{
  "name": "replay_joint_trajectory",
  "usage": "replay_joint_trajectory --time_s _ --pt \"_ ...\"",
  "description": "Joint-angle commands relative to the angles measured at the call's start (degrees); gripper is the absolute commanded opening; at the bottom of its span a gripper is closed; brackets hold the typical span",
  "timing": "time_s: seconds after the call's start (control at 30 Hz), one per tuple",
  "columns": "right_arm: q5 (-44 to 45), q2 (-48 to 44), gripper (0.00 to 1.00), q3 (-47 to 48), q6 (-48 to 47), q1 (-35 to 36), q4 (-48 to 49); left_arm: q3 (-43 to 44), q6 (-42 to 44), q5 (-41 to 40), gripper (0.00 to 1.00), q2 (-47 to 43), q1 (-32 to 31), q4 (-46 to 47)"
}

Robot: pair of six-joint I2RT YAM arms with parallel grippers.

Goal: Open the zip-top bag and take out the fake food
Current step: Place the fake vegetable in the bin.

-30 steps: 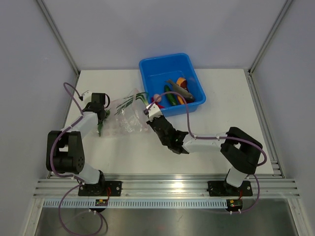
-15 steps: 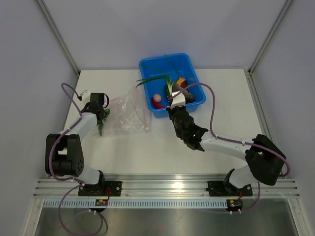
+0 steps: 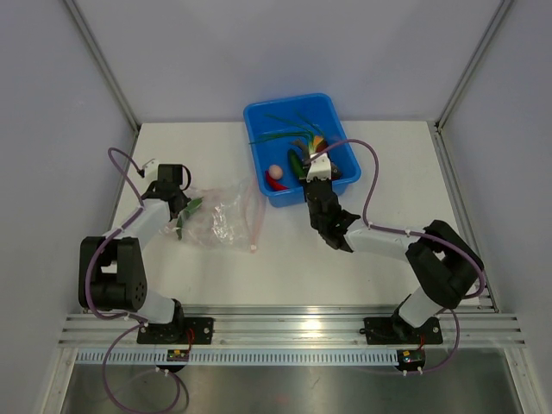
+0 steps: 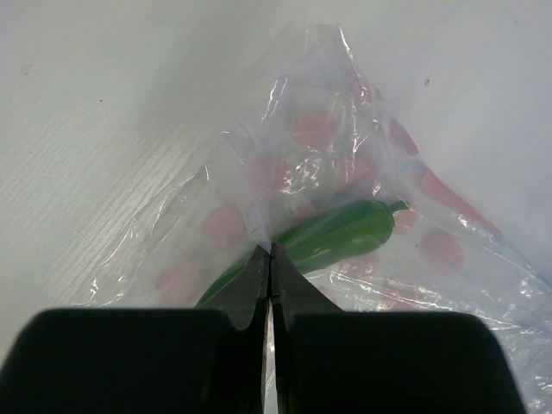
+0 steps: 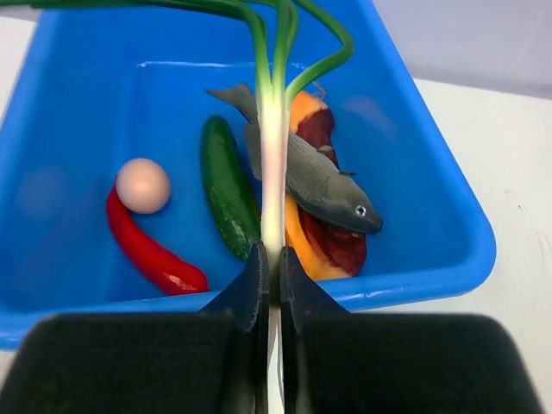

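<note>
Over the blue tub (image 5: 431, 278), my right gripper (image 5: 270, 259) now holds the green onion (image 5: 274, 164) clenched, carried across from the zip-top bag (image 4: 345, 155) a second ago. My left gripper (image 4: 270, 257) pinches that bag's plastic on the table (image 4: 103, 103); one green chilli (image 4: 341, 231) remains inside to fetch.

Crinkly glossy plastic zip-top bag (image 4: 332, 112); smooth blue plastic tub (image 5: 435, 263).

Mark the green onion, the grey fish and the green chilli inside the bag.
green onion (image 5: 273, 164): right wrist view, on its pale stalk.
grey fish (image 5: 323, 185): right wrist view, middle of its body.
green chilli (image 4: 341, 233): left wrist view, on its thick middle.
</note>
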Motion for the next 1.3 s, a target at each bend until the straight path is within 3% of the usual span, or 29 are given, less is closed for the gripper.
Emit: replay_joint_trajectory --time_s 0.0,0.27,0.3,0.37,0.4,0.5,0.57,0.73,0.97,1.1,1.13,1.27 --pt "0.4 0.9 0.0 2.7 2.4 -1.5 6.7 -0.8 0.0 1.6 0.0 -2.3 0.4 3.3" --pt "0.5 2.6 0.0 2.0 5.0 -3.6 10.7 -1.7 -0.2 2.9 0.0 -3.9 0.4 3.7" --pt "0.5 2.6 0.04 2.1 5.4 -3.7 10.7 -1.7 -0.2 3.1 0.0 -4.0 0.4 3.8" --pt "0.5 3.3 0.25 2.2 6.0 -3.8 10.7 -2.0 -0.2 3.8 0.0 -4.2 0.4 4.0" --pt "0.5 3.3 0.3 2.3 6.1 -4.0 10.6 -2.1 -0.2 3.8 0.0 -4.3 0.4 4.0" --pt "0.3 3.3 0.34 2.3 6.0 -4.0 10.7 -2.1 -0.2 3.9 0.0 -4.2 0.4 4.1" --pt "0.4 3.0 0.46 2.2 6.0 -4.0 10.7 -2.2 -0.2 4.0 0.0 -4.1 0.4 4.2" --pt "-1.1 1.0 0.53 1.7 6.6 -4.0 9.8 -2.3 -0.3 3.8 0.0 -4.3 0.4 4.2" --pt "-16.0 -2.2 0.63 4.6 10.5 -3.8 -3.1 -2.4 0.1 4.5 0.0 -4.3 0.4 4.5" --pt "-18.8 -3.1 0.56 3.7 9.8 -1.5 -2.8 -2.6 0.2 4.5 0.0 -3.8 0.4 4.7" --pt "-18.9 -2.9 0.5 3.4 8.9 -0.8 -2.4 -2.7 0.2 4.4 0.0 -3.7 0.4 4.6" --pt "-18.4 -0.6 0.39 3.4 -1.5 5.5 0.9 -2.7 0.2 3.6 0.0 -3.4 0.4 4.6"
